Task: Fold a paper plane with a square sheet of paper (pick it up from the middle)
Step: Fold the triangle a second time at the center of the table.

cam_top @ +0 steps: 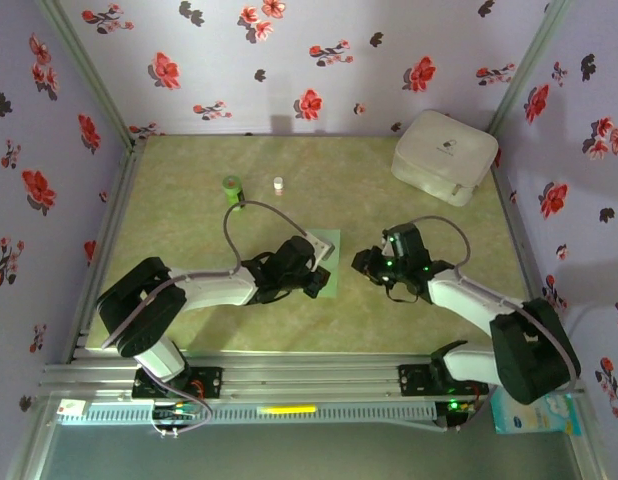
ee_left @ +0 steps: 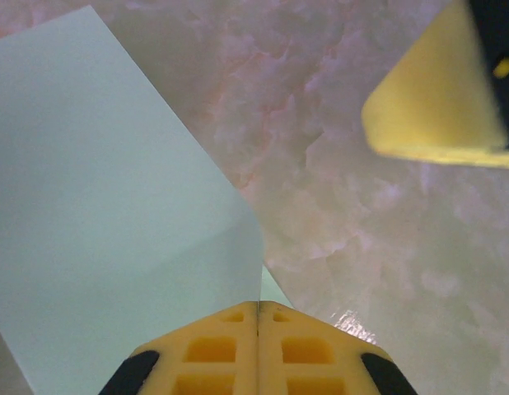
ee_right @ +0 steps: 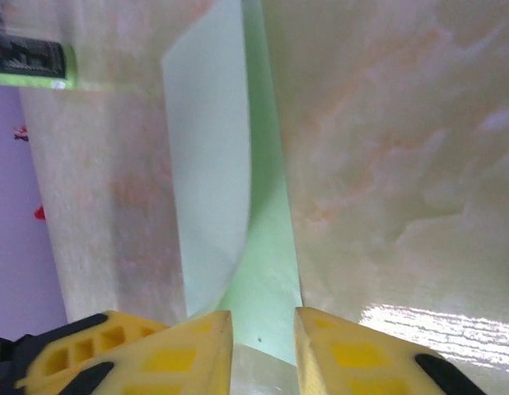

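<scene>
Lilac walls (cam_top: 289, 60) with red flowers (cam_top: 310, 102) (some dark) enclose a marbled beige table (cam_top: 369, 200).

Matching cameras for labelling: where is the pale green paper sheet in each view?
Top external: paper sheet mid-table, partly under the left gripper.
Left wrist: paper sheet across the left half, edge pinched in the shut left fingers.
Right wrist: paper sheet upper centre, running down towards the open right fingers.
Shared landmark: marbled tabletop.

Square sheet of paper (cam_top: 330, 272), thin, pale green, plain and unmarked; near the middle of the table, slightly left; left part lifted and curving over in a soft bend, the rest lying flat
</scene>
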Controlling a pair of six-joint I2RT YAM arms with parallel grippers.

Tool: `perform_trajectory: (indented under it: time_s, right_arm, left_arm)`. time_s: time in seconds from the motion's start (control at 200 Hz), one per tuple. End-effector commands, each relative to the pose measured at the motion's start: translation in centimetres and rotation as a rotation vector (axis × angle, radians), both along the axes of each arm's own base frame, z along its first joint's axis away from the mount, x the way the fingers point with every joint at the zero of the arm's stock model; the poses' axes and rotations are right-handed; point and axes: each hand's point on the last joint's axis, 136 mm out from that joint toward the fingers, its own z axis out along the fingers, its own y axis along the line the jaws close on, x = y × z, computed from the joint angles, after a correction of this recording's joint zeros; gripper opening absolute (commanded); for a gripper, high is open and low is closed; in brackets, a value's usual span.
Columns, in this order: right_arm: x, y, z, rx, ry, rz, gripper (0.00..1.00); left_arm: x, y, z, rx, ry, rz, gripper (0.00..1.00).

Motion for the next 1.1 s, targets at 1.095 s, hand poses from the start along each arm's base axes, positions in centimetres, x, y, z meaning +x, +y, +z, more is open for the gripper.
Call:
perform_trajectory:
  time_s: [1.095]
  right_arm:
    - [-2.3,5.3,-1.9,-0.005,0.072,0.231,0.03]
  left_arm:
    - [1.1,-0.3,1.3,-0.126,0.115,0.123,0.00]
